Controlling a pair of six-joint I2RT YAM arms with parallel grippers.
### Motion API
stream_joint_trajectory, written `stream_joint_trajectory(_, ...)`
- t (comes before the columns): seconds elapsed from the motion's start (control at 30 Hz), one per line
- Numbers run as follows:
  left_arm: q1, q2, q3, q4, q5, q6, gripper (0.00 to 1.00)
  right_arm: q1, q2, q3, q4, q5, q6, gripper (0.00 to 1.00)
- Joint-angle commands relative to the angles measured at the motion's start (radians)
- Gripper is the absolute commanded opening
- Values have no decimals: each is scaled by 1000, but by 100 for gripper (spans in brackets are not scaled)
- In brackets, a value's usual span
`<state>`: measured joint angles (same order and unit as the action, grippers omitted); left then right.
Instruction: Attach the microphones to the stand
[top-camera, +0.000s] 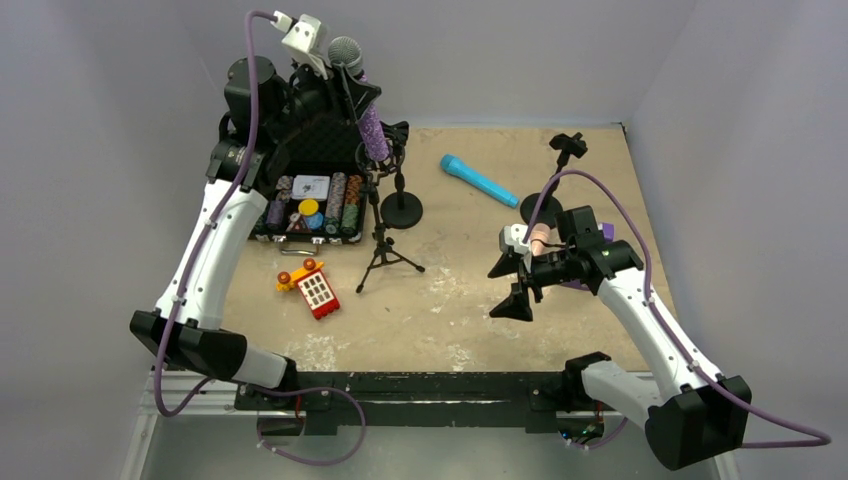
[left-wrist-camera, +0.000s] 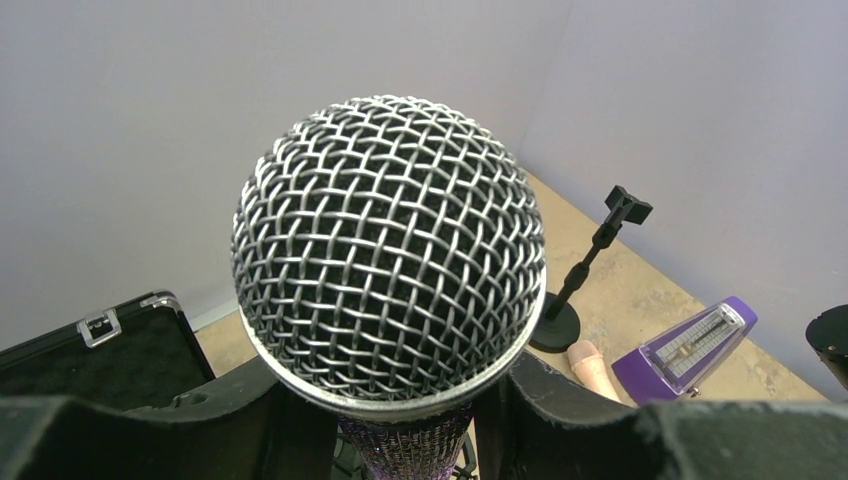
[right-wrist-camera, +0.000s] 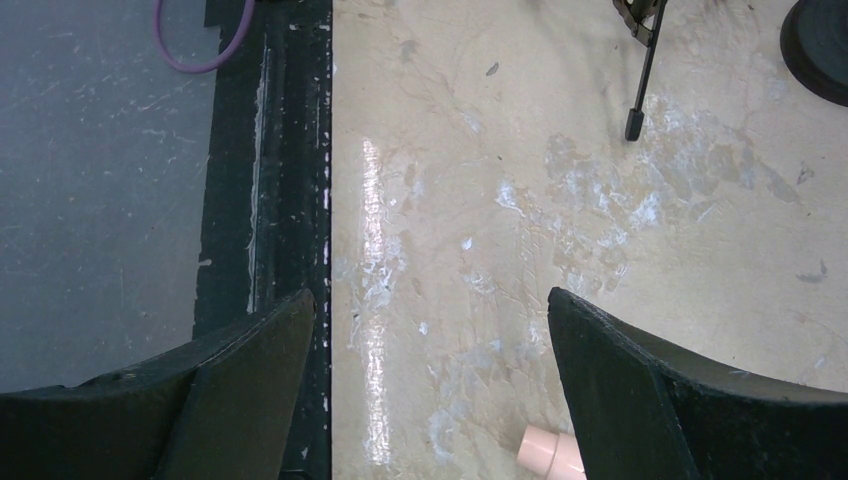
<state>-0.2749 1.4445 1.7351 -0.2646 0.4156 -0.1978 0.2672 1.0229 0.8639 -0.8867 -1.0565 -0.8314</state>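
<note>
— Where is the purple microphone (top-camera: 372, 132)?
— Up at eleven o'clock in the top view, raised off the table (top-camera: 450, 320), with its mesh head uppermost and leaning a little. The left claw (top-camera: 352, 85) is closed around the handle just under the head. From the left wrist, the head fills the middle and a finger (left-wrist-camera: 250, 425) stands on either side.
— Is it in a stand?
— Its lower end is just beside the top of the round-foot stand (top-camera: 402, 210), near twelve o'clock. I cannot tell whether it sits in the clip. A tripod stand (top-camera: 385, 255) is just in front of that one.
— And the other two?
— The blue microphone (top-camera: 478, 180) lies flat at one o'clock. The pink microphone (top-camera: 538, 240) lies at three o'clock, partly under the right arm and just beside a second round-foot stand (top-camera: 545, 212).
— The right claw (top-camera: 508, 287)?
— Spread wide and holding nothing, it hangs over bare table at four o'clock. In its own wrist view the pink tip shows at five o'clock.
</note>
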Motion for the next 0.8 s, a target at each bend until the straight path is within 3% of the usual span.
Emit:
stream_joint_trajectory(0.0,14,17,41,-7,-4,47,0,-4,-1,1,0,-4,-20,90)
stream_joint_trajectory(0.47,35,56,161,-98,132,-48,0,-4,-1,1,-1,-4,-23,90)
stream_joint_trajectory(0.77,39,73,204,-115,132,-52,0,-3,-1,0,-1,-2,-24,90)
